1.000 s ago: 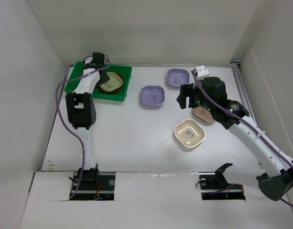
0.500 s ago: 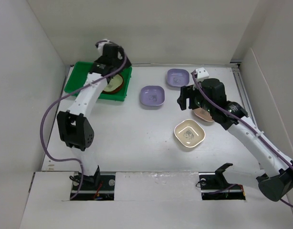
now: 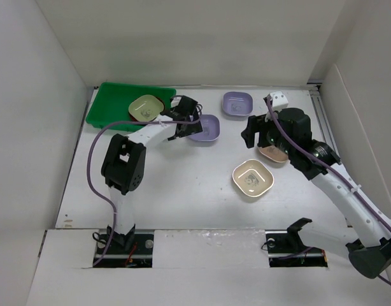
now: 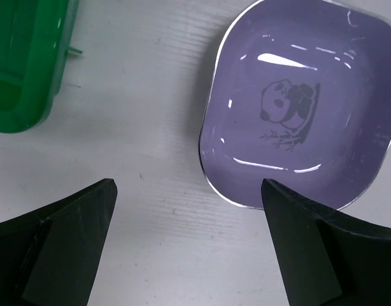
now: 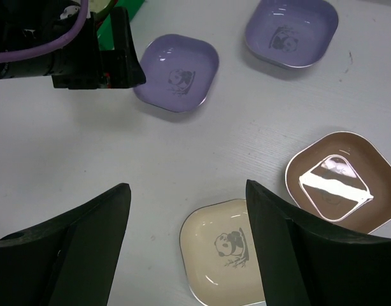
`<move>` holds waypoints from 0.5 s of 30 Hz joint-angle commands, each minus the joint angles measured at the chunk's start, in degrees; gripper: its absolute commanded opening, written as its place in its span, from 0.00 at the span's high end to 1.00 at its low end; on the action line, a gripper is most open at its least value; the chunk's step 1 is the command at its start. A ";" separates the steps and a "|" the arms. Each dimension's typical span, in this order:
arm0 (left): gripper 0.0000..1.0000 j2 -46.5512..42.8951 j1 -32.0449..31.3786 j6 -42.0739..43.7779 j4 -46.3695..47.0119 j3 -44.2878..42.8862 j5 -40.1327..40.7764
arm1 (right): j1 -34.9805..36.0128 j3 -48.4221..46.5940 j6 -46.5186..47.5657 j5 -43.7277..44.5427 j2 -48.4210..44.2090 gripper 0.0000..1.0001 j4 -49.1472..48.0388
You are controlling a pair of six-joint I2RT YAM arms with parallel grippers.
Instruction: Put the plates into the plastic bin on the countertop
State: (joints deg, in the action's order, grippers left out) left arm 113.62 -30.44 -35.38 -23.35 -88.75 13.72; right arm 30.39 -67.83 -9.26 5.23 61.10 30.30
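The green plastic bin [image 3: 106, 105] stands at the back left of the white countertop [image 3: 183, 172], with a pale green plate [image 3: 145, 107] in it. The rim of a dark red plate shows beneath the pale green plate. My left gripper [image 3: 188, 126] is open and empty, low over the countertop at the left edge of the near lavender plate [image 3: 207, 128]. In the left wrist view the gripper [image 4: 189, 242] straddles bare surface beside that plate [image 4: 304, 108]. My right gripper [image 3: 254, 134] is open and empty, high above the cream plate [image 5: 224, 255] and the tan-pink plate [image 5: 342, 178].
A second lavender plate [image 3: 237, 102] lies at the back centre. The bin's corner [image 4: 23, 64] shows left of the left gripper. White walls enclose the surface. A purple cable trails along each arm.
My left arm has swung from over the bin rightward and down to the near lavender plate. The pale green plate stays in the bin. The right arm has hardly moved.
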 commanded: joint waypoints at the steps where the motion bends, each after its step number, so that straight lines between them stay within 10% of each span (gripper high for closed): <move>1: 0.04 -2.36 0.29 -0.84 4.45 0.41 -0.18 | -0.33 0.07 0.03 -1.71 -1.24 0.22 -2.62; 9: 0.14 3.79 0.29 -1.36 6.57 -0.72 -0.71 | -0.33 0.60 0.03 -2.25 -1.25 0.22 -3.76; 15: 0.41 7.14 0.29 -3.03 6.04 -1.51 -0.71 | -0.33 0.60 0.03 -2.25 -1.25 0.22 -3.76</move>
State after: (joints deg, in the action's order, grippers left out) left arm 121.16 -30.09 -36.60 -17.58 -89.14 14.00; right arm 30.35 -67.42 -9.26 3.77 60.84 29.50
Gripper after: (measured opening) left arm 0.618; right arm 0.784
